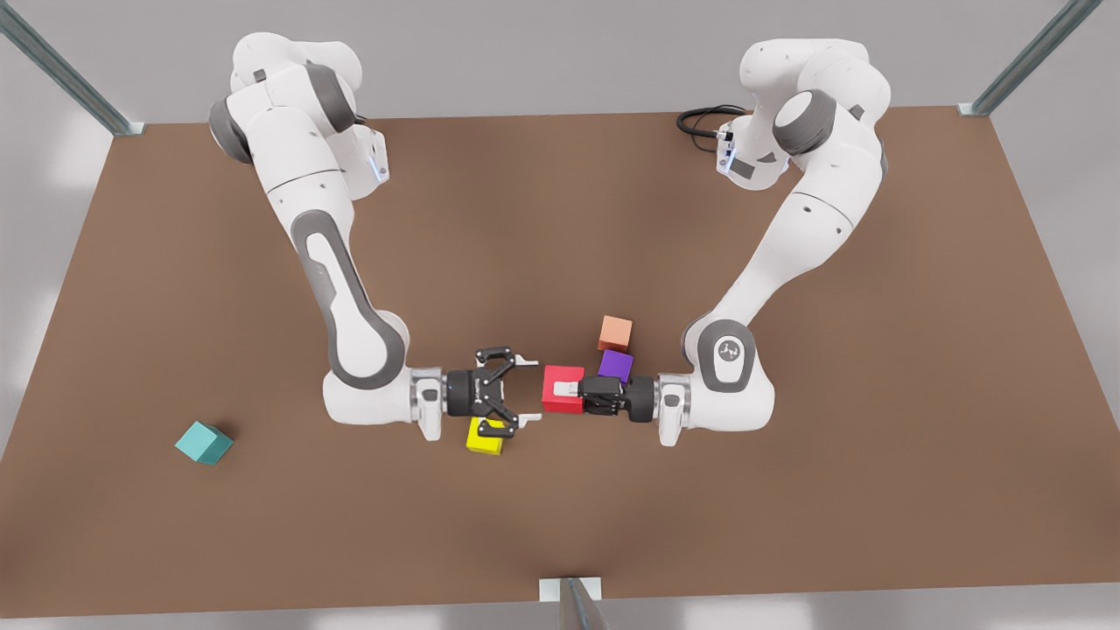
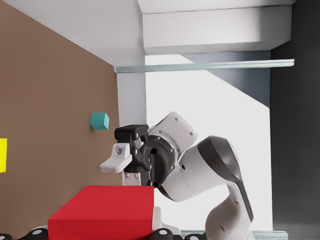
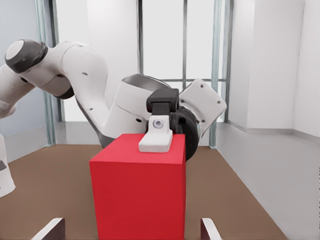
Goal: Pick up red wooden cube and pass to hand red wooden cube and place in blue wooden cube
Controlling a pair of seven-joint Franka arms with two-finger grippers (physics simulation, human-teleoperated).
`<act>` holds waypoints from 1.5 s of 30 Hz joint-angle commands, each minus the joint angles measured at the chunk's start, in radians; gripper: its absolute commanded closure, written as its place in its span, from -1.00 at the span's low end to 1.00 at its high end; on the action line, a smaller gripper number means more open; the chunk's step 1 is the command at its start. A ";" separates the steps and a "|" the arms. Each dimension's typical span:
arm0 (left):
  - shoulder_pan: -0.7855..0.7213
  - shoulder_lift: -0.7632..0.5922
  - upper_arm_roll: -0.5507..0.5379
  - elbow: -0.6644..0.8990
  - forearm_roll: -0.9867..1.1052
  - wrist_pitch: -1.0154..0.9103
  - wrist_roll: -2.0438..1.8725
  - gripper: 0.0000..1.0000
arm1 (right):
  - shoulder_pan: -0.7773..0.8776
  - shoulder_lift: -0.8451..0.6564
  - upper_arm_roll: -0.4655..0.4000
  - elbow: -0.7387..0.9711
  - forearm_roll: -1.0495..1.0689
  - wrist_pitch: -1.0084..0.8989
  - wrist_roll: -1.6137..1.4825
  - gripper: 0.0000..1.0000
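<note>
The red wooden cube (image 1: 563, 389) hangs above the table's middle with my left gripper (image 1: 569, 391), on the arm at the front view's right, shut on it. One white finger (image 3: 156, 135) of that gripper lies across the cube's face (image 3: 137, 190). My right gripper (image 1: 528, 390), on the arm at the front view's left, faces the cube with its fingers spread open, the tips just short of it. The left wrist view has the red cube (image 2: 100, 212) close up and the right gripper (image 2: 120, 149) beyond it. The blue wooden cube (image 1: 203, 442), teal in colour, rests on the table far toward the front view's left (image 2: 99, 121).
A yellow cube (image 1: 484, 437) lies on the brown table (image 1: 787, 490) under the right gripper. A purple cube (image 1: 616, 364) and a pale orange cube (image 1: 615, 332) sit just behind the left gripper. A black cable (image 1: 700, 122) loops at the back edge.
</note>
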 commanded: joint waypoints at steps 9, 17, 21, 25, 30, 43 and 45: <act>-0.012 0.002 -0.001 0.000 -0.007 0.011 0.030 -0.37 | 0.009 -0.001 0.012 0.000 0.002 0.015 -0.050 -1.00; -0.034 0.008 -0.001 0.002 -0.009 0.049 0.034 -0.37 | 0.027 0.010 0.020 0.017 0.008 0.052 -0.042 -1.00; -0.035 0.008 -0.001 0.000 -0.009 0.047 0.034 -0.37 | 0.039 0.016 0.020 0.026 0.010 0.064 -0.040 -1.00; -0.034 0.008 -0.001 0.002 -0.009 0.047 0.034 -0.37 | 0.042 0.016 0.020 0.026 0.010 0.064 -0.042 -0.18; -0.034 0.008 -0.001 0.000 -0.009 0.047 0.034 -1.00 | 0.041 0.016 0.020 0.026 0.008 0.064 -0.040 -0.18; 0.156 0.001 -0.001 -0.018 0.089 -0.173 0.024 -1.00 | -0.246 -0.067 0.006 0.037 -0.695 -0.243 -0.010 -0.19; 0.299 -0.007 0.002 0.072 0.667 -0.586 -0.212 -1.00 | -0.321 -0.135 -0.020 -0.003 -1.008 -0.278 -0.011 -0.20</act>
